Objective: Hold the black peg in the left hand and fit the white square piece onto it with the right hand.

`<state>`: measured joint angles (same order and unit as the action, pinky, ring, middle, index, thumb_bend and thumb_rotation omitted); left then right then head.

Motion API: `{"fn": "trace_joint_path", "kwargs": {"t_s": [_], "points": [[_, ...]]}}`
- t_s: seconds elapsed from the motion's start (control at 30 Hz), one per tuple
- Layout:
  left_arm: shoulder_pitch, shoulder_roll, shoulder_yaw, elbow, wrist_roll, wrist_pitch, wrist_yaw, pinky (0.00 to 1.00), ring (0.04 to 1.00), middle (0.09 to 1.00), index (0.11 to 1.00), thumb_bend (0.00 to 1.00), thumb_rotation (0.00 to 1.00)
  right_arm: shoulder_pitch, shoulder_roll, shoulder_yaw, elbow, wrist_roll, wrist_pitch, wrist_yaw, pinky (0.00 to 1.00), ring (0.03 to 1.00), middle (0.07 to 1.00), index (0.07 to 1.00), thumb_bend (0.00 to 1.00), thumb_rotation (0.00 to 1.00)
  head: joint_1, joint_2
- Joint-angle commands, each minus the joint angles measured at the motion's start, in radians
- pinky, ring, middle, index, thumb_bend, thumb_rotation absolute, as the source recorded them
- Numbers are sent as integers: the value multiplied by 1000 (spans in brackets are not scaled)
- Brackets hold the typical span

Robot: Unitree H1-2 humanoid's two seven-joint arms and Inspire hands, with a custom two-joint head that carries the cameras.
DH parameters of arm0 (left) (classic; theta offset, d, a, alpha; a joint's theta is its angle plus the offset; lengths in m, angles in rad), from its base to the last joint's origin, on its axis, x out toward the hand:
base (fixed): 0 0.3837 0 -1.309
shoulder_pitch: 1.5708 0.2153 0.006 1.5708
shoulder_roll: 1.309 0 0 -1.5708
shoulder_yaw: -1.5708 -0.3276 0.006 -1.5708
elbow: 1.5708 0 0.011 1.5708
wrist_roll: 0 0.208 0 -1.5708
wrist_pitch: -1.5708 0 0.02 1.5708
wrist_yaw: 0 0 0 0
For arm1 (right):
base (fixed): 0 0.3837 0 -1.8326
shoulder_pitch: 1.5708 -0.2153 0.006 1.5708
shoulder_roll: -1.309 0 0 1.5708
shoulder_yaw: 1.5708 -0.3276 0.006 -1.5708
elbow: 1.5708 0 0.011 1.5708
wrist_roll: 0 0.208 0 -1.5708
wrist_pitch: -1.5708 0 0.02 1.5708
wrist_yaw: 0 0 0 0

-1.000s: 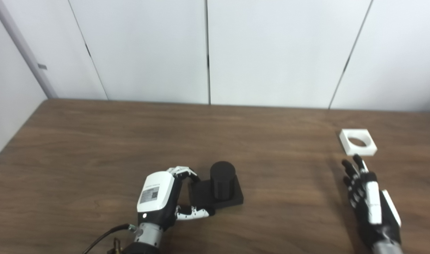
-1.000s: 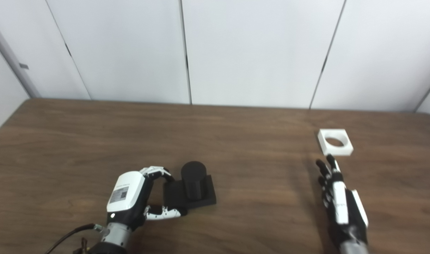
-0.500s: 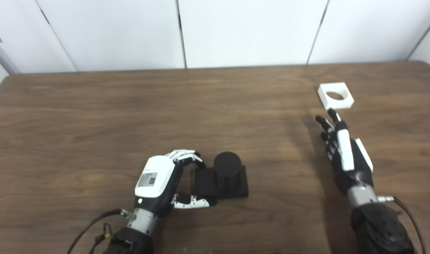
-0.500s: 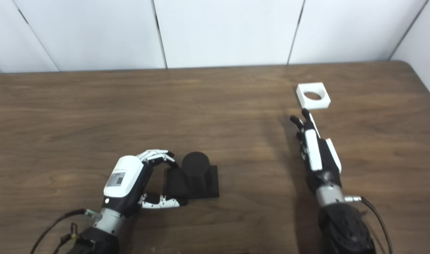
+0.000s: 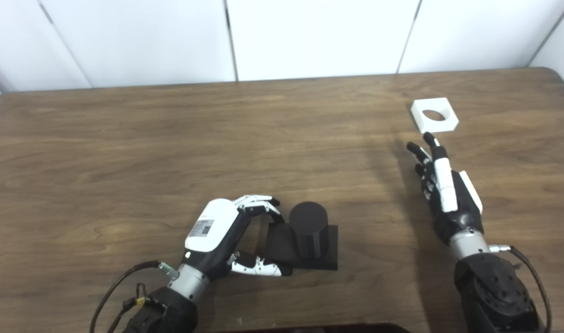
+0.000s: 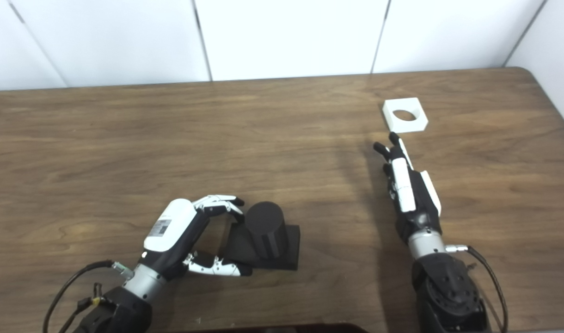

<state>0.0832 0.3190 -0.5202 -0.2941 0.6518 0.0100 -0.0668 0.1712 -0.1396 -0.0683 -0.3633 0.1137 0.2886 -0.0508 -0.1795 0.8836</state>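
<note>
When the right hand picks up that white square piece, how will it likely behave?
The white square piece looks rigid, so it should keep its shape when gripped. It lies flat with square sides, so it should slide rather than roll if nudged. Thin-walled around a big hole, it is probably light. The right hand has not reached it yet.

table (image 5: 125, 152): wood grain, smooth | black peg (image 5: 308, 229): matt | white square piece (image 5: 434, 115): matt

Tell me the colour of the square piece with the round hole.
White: the square piece shows best in the left eye view.
</note>
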Motion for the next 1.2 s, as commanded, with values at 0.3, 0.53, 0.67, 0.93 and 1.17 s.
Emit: {"fn": "trace_joint_path", "kwargs": {"t_s": [0.3,0.53,0.67,0.93,1.17], "points": [[38,15,-40,34,-24,-13,-128,691,795,770,487,514,41,-10,-6,-11,-39,-19,-18,10,1000,1000,922,1000,575,973,-118,-81],[46,6,-40,27,30,-19,-106,690,790,767,487,514,39,-92,-160,-35,-89,-168,27,35,1000,961,915,1000,614,613,-164,-131],[53,-1,-40,28,72,-34,-87,692,783,759,486,514,39,-161,-274,-33,-96,-274,68,65,1000,961,906,999,678,457,-178,-154],[69,-20,-36,16,163,-32,-88,737,779,751,486,515,39,-326,-457,-19,-31,-388,113,162,954,935,922,965,799,297,-198,-206],[86,-37,-32,10,201,-24,-95,749,779,748,486,515,40,-473,-596,51,71,-496,123,273,861,936,936,930,848,215,-189,-242]]}}
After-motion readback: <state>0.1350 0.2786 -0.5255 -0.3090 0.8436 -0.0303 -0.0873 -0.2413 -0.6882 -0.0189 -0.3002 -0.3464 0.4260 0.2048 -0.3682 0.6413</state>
